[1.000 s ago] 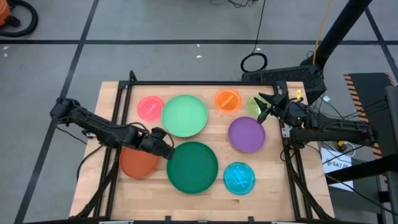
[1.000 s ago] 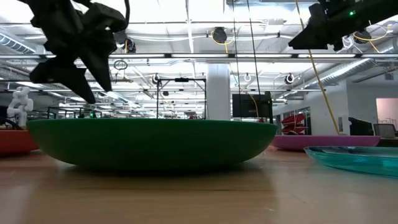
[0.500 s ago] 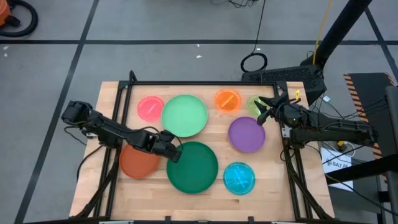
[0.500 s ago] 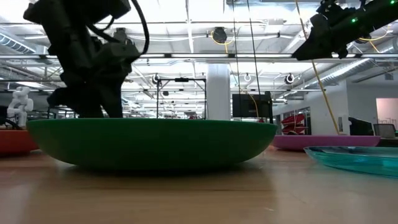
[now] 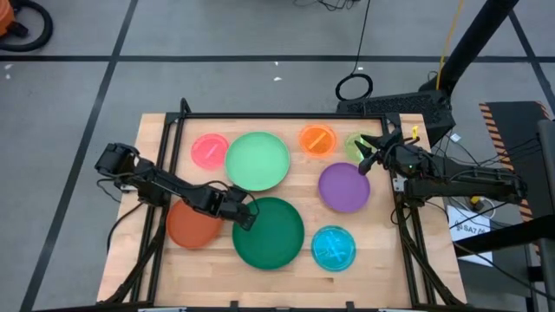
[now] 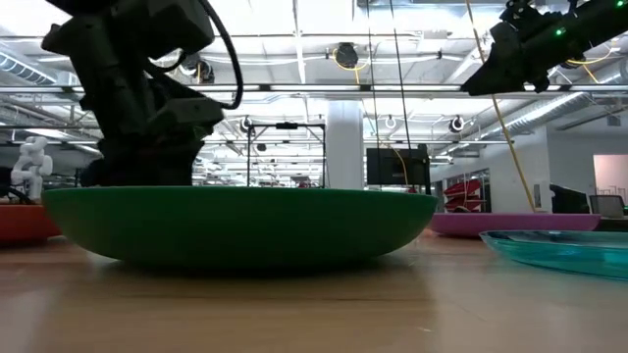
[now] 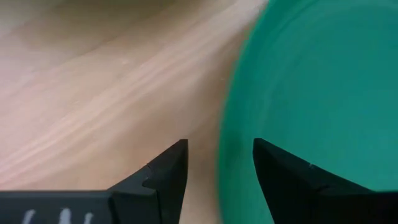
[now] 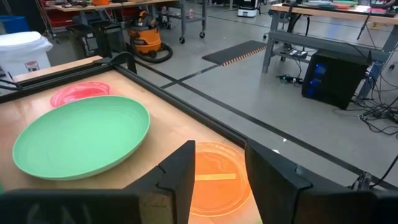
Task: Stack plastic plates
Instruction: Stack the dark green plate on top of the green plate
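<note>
Left gripper | jaws open astride dark green plate rim | I judge it light, slick; pinch there | right gripper jaws open.

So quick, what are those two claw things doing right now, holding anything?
Left gripper: open, holding nothing, straddling the rim of the dark green plate.
Right gripper: open, empty, hovering by the orange plate.

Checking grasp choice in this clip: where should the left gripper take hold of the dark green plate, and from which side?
Best at the rim on its left edge, where the left gripper is already open, one finger outside the rim and one over the bowl. The dark green plate lies flat and shallow on the table, so only its thin raised lip offers a pinch. The red-orange plate crowds that side, so come down steeply.
</note>
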Available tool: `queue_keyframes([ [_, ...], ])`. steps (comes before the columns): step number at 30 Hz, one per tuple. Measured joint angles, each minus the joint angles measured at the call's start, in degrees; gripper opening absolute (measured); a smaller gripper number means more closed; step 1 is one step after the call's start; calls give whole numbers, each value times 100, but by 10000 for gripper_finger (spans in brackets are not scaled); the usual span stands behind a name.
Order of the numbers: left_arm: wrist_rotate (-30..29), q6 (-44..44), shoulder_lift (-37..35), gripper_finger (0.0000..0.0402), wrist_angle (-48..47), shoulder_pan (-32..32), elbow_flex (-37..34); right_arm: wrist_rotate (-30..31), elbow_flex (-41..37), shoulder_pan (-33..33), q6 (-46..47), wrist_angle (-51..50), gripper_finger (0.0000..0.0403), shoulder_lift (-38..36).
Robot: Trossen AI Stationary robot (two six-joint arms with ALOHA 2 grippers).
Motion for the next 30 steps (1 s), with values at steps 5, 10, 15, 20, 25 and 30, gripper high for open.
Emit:
queue_keyframes([
  [5, 34, 8, 21, 126, -24, -11, 2, 0, -1, 0, -4, -19, 132, 2],
  [10, 36, -15, 15, 53, 12, -15, 1, 0, -2, 0, -7, -43, 132, 2],
  [15, 74, 5, -81, 14, 240, -22, 14, 0, -2, 0, -9, -68, 132, 2],
  [20, 135, 131, -503, 13, 225, -17, 3, 0, -4, 0, -9, -156, 132, 2],
  [25, 275, 265, -1216, 13, 195, 36, -10, 0, -4, 0, -9, -172, 132, 0],
  [30, 216, 607, -1908, 13, 191, 392, -8, 0, -4, 0, -9, -173, 132, 0],
])
